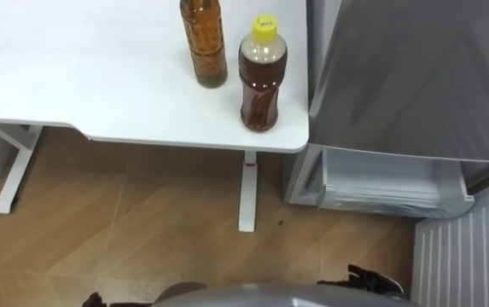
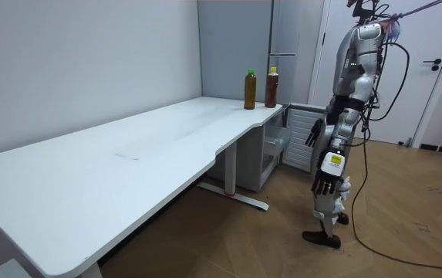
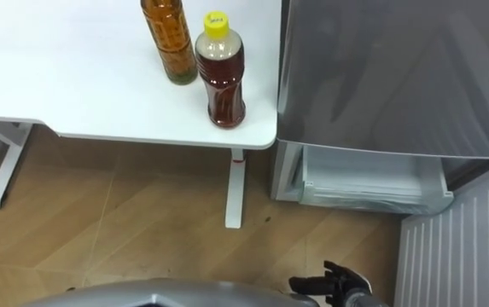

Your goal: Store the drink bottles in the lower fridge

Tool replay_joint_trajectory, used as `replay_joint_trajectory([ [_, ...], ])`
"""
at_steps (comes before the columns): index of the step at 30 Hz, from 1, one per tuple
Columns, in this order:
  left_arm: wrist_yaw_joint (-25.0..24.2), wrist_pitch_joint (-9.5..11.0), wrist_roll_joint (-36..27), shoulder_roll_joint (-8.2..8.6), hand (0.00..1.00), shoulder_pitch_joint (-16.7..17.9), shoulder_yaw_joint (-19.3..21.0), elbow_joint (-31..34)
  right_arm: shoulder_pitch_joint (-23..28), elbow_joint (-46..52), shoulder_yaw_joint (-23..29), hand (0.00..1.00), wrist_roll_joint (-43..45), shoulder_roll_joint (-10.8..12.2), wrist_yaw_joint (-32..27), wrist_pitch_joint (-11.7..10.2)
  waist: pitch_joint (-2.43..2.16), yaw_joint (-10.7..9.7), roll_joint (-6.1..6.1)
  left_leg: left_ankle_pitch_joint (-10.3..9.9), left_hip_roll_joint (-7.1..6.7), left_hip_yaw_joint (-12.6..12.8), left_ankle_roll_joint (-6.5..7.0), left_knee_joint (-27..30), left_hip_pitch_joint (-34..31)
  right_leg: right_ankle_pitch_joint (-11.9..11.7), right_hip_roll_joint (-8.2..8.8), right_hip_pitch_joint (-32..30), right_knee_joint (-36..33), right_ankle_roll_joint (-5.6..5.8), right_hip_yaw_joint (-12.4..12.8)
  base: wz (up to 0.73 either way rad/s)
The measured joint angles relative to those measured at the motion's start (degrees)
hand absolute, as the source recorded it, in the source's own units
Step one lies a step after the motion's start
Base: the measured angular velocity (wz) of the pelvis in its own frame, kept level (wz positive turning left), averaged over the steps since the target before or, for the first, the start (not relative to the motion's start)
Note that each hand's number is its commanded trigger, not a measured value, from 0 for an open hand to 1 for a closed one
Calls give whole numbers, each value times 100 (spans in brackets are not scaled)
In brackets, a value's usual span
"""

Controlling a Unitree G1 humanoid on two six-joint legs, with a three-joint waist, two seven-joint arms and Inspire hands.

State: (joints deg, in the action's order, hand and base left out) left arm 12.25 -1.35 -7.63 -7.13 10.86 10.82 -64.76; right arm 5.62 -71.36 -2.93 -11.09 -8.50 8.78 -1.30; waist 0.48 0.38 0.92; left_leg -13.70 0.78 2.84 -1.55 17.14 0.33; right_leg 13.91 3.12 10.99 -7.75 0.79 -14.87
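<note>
We stood on the wooden floor (image 1: 142,230) facing the corner of the white bench (image 1: 99,85), with the grey fridge (image 1: 415,77) just beside it on our right. Both drinks stood upright near the bench corner closest to the fridge. A yellow-capped bottle (image 1: 263,77) of dark drink was near the edge, and a taller bottle (image 1: 204,43) stood just behind it to the left. The two were close but, as far as we could tell, not touching. Neither was held. Our left hand (image 2: 325,184) hung low by the leg with loose, uncurled fingers. Our right hand (image 2: 313,137) hung a little forward of the hip, its fingers likewise relaxed and empty. The fridge's lower compartment was open: its pale drawer (image 1: 389,183) showed, and the ribbed inside of its door (image 1: 466,256) stood out at our lower right.

We judged the task to be at its start, with the fridge ready and the first pick-up not yet begun. The next move called for raising an arm, since the hands hung below the bench top. The left hand would need to rise and wrap round the body of the yellow-capped bottle, keeping clear of the taller one so as not to tip it.
</note>
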Motion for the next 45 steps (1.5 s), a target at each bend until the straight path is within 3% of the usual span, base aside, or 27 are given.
replay_joint_trajectory([
  [6, 666, 312, -419, 14, 0, 41, 119, 491, 15, -20, -5, 0, -146, -14, 1, 0, -22, 80, -15, 19, -35, 0, 26, -73, 45, 4, 33, 7, -3, 17, -3, 1],
  [11, 1470, 771, -540, 15, 0, 55, 377, 1188, 51, -46, 23, 0, -184, -11, -60, -53, -60, 170, 34, 32, -63, -9, 44, -128, 88, 2, 55, 19, -16, 34, -16, 0],
  [14, 1847, 1001, -523, 16, 0, 86, 376, 1372, 63, -38, 23, 0, -154, -11, -58, -67, -62, 180, 56, 43, -65, 6, 46, -174, 147, 1, 59, 38, -41, 36, 1, -2],
  [18, 2256, 1110, -514, 18, 0, 162, 374, 1980, 76, 13, 30, 0, 11, -13, -54, -128, -56, 176, 64, 43, -59, 7, 47, -161, 139, 1, 61, 9, -83, 36, 23, 0],
  [22, 2754, 1479, -509, 10, 0, 192, 234, 2821, 74, 17, 28, 0, 19, -14, -36, -196, -51, 143, 49, 46, -61, -2, 54, -137, 127, -4, 66, 8, -103, 43, 15, 0],
  [26, 2953, 1675, -49, 4, 0, 73, 158, 3280, 77, 12, 24, 0, 34, -21, -28, -255, -48, 146, 21, 47, -60, -9, 58, -146, 110, -4, 65, -4, -117, 43, 3, 0],
  [30, 2969, 1689, 82, -12, 0, -12, -32, 3956, 53, 7, -8, 0, 30, -44, 15, -287, -49, 142, 15, 56, -65, -41, 66, -126, 15, -5, 67, -89, -127, 44, -22, 5],
  [36, 2892, 1758, 96, -48, 0, -75, -267, 5730, 14, -42, -29, 0, 37, -84, 178, -391, -42, 44, 53, 65, -92, -132, 71, -56, -63, -5, 74, -104, -109, 44, -94, 7],
  [39, 2540, 1876, 92, -81, 0, -245, -430, 6265, 9, -37, -34, 0, 49, -107, 247, -472, -11, 42, 28, 86, -105, -125, 80, -112, -26, -5, 87, -102, -102, 44, -72, -3],
  [45, 1734, 1900, 102, -76, 0, -307, -695, 7108, -129, -286, -21, 0, 36, -107, 393, -575, 26, -29, 91, 115, -109, -114, 73, -185, 18, -5, 89, -97, -92, 45, -53, -2],
])
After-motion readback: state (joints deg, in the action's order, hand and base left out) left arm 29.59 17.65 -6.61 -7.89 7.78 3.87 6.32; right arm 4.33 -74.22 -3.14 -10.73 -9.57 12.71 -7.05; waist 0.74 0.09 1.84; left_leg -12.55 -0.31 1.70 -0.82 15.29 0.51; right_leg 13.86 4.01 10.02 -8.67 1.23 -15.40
